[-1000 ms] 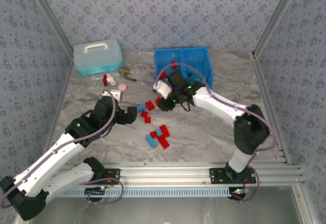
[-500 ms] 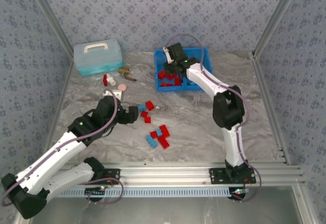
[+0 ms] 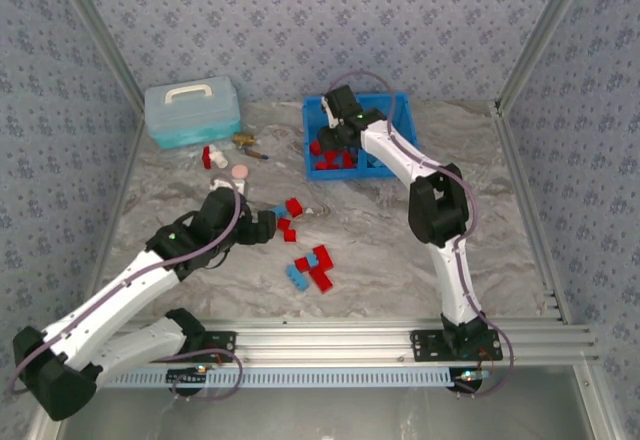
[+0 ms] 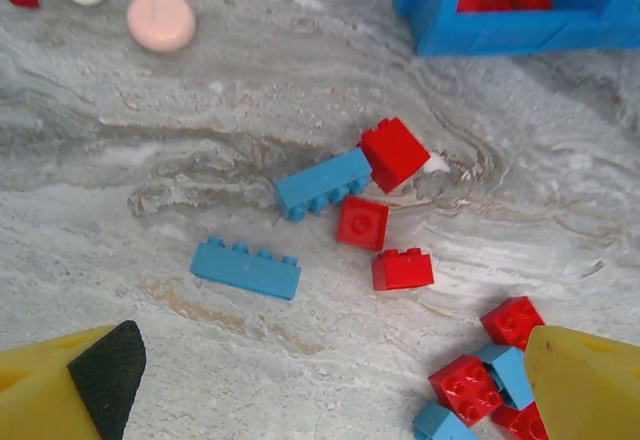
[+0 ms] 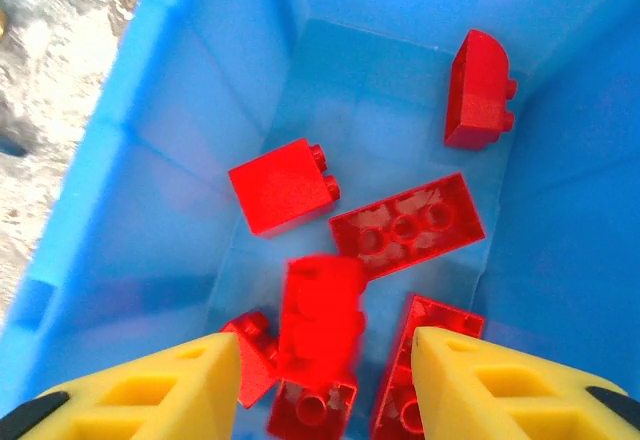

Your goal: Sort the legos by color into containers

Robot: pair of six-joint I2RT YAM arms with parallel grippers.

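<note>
The blue bin (image 3: pixel 398 105) stands at the back centre. My right gripper (image 5: pixel 325 390) hangs open over its left compartment (image 5: pixel 200 160). A blurred red lego (image 5: pixel 320 315) is loose between the yellow fingers (image 5: pixel 150 390), above several red legos on the floor of that compartment. My left gripper (image 4: pixel 330 380) is open over the table with nothing between its fingers. Ahead of it lie a long blue lego (image 4: pixel 246 268), another blue one (image 4: pixel 322 182) and three red ones (image 4: pixel 394 153). A mixed red and blue cluster (image 4: pixel 490 370) sits by its right finger.
A pale teal lidded box (image 3: pixel 192 110) stands at the back left. A red-and-white bottle (image 3: pixel 211 156) and a pink disc (image 3: pixel 239 172) lie in front of it. Aluminium rails (image 3: pixel 400 335) run along the near edge.
My right arm swung from the loose legos on the table up over the bin's left compartment and let a red lego go. The left gripper edged right toward the legos.
</note>
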